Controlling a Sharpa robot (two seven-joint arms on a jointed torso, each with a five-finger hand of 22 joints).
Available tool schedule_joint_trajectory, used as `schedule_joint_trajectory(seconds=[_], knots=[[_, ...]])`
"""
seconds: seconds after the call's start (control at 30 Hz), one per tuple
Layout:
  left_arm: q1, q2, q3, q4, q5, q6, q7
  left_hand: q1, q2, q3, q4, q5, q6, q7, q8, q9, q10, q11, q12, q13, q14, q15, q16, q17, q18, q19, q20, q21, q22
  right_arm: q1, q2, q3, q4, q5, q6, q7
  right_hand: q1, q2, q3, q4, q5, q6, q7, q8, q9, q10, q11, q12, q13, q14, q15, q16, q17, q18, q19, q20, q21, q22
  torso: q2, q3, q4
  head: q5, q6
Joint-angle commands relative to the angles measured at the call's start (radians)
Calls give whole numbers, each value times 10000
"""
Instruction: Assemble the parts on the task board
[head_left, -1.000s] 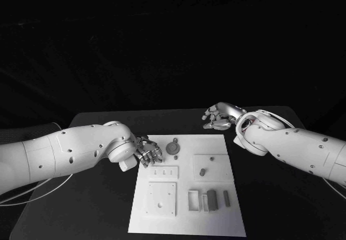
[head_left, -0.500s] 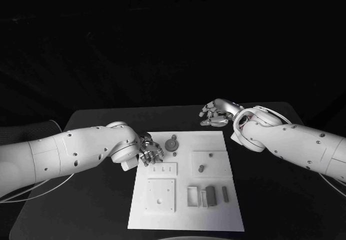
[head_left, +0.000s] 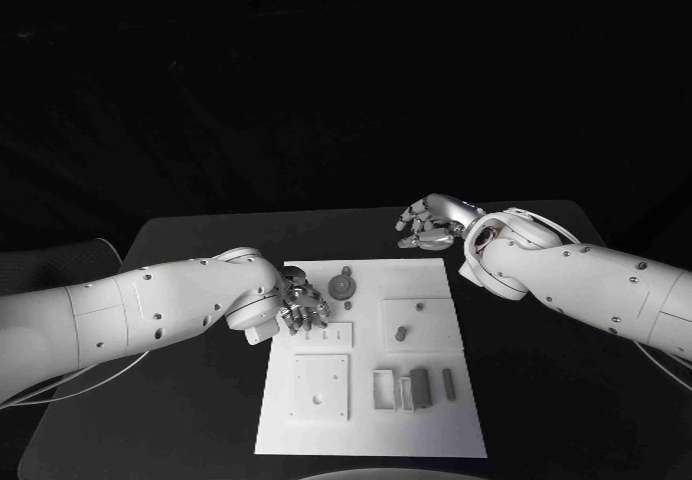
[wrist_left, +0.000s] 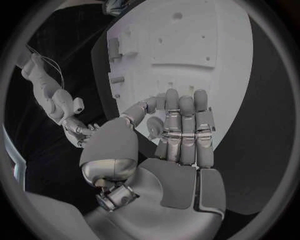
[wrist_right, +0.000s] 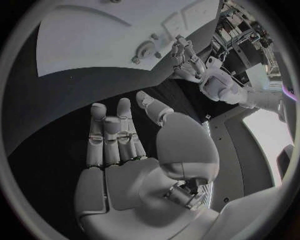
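The white task board (head_left: 433, 430) lies in the middle of the black table. A round grey part (head_left: 343, 286) sits near its far left corner, and a small peg (head_left: 402, 334) stands in a raised square. Two grey blocks (head_left: 421, 385) lie beside a white frame (head_left: 384, 388). My left hand (head_left: 300, 305) hovers over the board's left edge beside the round part (wrist_left: 153, 128), fingers (wrist_left: 181, 117) curled and holding a small grey part. My right hand (head_left: 433, 225) hangs past the board's far right corner, its palm (wrist_right: 119, 145) spread and bare.
A slotted white plate (head_left: 326, 336) and a square plate with holes (head_left: 320, 387) sit on the board's left half. Black table (head_left: 188, 400) spreads on both sides of the board. My right forearm (head_left: 577, 280) crosses the table's right side.
The whole picture has shifted a little. My left hand has crept slightly further onto the board's left edge. My right hand stays past the far right corner.
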Motion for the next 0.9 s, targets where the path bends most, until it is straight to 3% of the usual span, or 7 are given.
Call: schedule_joint_trajectory(seconds=[0.03, 0.9], knots=[[-28, 59, 7, 5, -282, 136, 63, 22, 87, -3, 65, -34, 1136, -1082, 49, 35, 6, -101, 78, 17, 11, -96, 88, -21, 186, 35, -28, 64, 264, -1, 12, 6, 20, 26, 147, 64, 27, 34, -19, -18, 29, -15, 75, -13, -16, -38, 4, -18, -15, 50, -38, -36, 2, 117, -56, -1, -54, 125, 2, -3, 12, -19, -25], [-146, 267, 7, -139, -461, 969, -122, -1, 130, -15, 111, -50, 1192, -1126, 127, 109, 3, -142, 267, 25, 27, -133, 275, -99, 193, 41, -63, 236, 259, -3, 35, 6, 69, 25, 228, 74, 5, 45, -25, -5, 32, -17, 76, -13, -23, -43, 5, -23, -22, 44, -36, -41, 1, 117, -65, 6, -62, 125, 1, -3, 8, -46, -109]])
